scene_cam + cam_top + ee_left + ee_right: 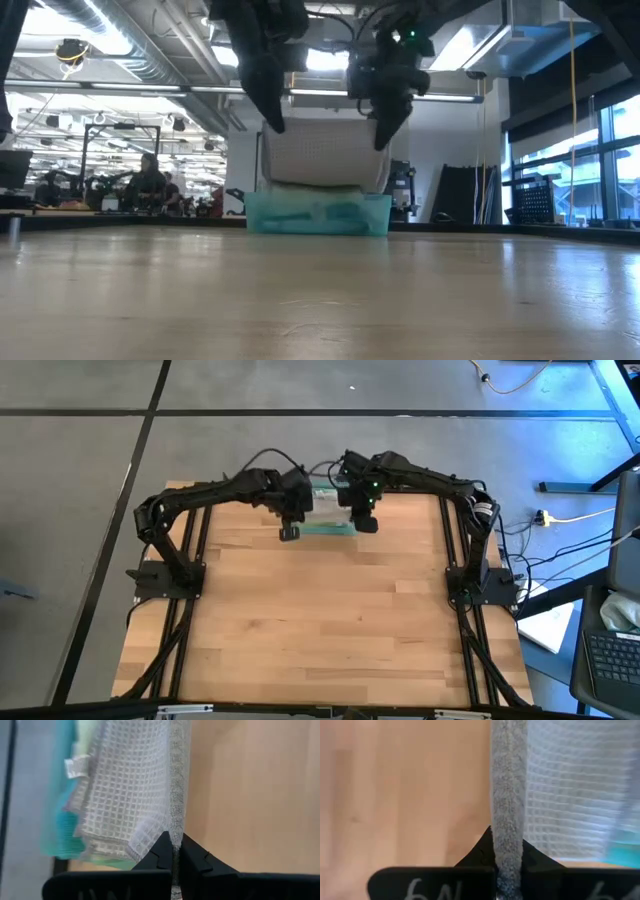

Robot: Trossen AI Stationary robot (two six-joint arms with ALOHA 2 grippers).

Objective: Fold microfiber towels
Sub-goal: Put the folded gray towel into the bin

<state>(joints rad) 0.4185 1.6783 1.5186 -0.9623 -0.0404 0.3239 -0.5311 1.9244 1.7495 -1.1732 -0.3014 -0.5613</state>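
Note:
A light grey waffle-weave microfiber towel [320,152] hangs spread between my two grippers, above a teal bin [318,214] at the table's far middle. Its lower edge reaches the bin's top. My left gripper [272,118] is shut on the towel's upper left corner, and my right gripper [384,130] is shut on the upper right corner. In the left wrist view a small white tag [75,767] shows on the towel, and pale green and teal cloth lies in the bin [60,837] behind it. My left gripper pinches the towel's hemmed edge [174,834] between its two fingers at a corner, coming from above and slanting down. The cloth hangs below the fingers, clear of the table. My right gripper pinches the same hemmed edge [507,831] at the other corner, its fingers also slanting down from above. The towel hangs between the two holds, spread wide.
The wooden table [320,620] stretches toward the near edge in front of the bin. Arm frames stand along both side edges. Beyond the far edge is the room, where a person [148,180] sits at a distance.

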